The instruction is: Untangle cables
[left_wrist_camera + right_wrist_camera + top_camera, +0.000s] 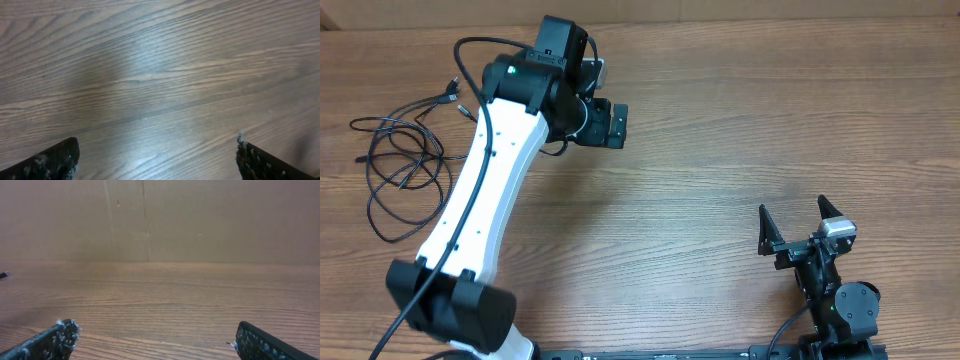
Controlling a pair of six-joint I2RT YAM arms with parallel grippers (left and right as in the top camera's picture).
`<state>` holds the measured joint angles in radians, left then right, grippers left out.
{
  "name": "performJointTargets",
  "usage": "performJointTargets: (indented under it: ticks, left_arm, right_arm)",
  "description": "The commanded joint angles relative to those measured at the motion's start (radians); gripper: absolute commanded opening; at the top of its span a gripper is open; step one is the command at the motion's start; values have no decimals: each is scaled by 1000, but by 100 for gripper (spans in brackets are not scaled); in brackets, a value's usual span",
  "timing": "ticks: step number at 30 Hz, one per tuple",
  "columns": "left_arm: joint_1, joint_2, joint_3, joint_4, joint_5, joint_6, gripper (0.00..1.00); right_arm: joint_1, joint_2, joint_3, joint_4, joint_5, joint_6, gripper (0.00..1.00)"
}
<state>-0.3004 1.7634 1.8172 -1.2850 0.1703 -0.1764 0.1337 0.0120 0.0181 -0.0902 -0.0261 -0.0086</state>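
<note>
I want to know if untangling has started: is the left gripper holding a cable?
No: the left gripper is open over the bare table, with the cables lying off to one side.

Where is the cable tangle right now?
Overhead, the cables lie in a loose heap near the table's left edge, just beside the left arm's white link.

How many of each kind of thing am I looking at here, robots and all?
Robot arms: 2, the left arm and the right arm
Tangles of thin black cables: 1, cords too snarled to count singly
Total: 3
</note>
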Motion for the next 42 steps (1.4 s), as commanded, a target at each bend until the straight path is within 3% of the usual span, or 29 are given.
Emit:
performJointTargets:
  ticks: [1,8,22,35,42]
  left_arm:
    - [-22,-42,-5,8,-34,16,100]
    - [-63,-51,-23,117,-41,42,100]
    - [-225,-57,-337,694,-44,129,100]
    - [-222,-198,-717,1031,-48,124,100]
    - [-192,-313,-850,1111,-51,113,100]
  right_arm:
    - [8,-9,-10,6,-1,-8,100]
    - [8,-9,-10,6,0,-8,100]
    - [8,-9,-10,6,-1,-8,100]
    - [8,-9,-10,6,-1,-8,100]
    - [8,-9,-10,6,0,-8,100]
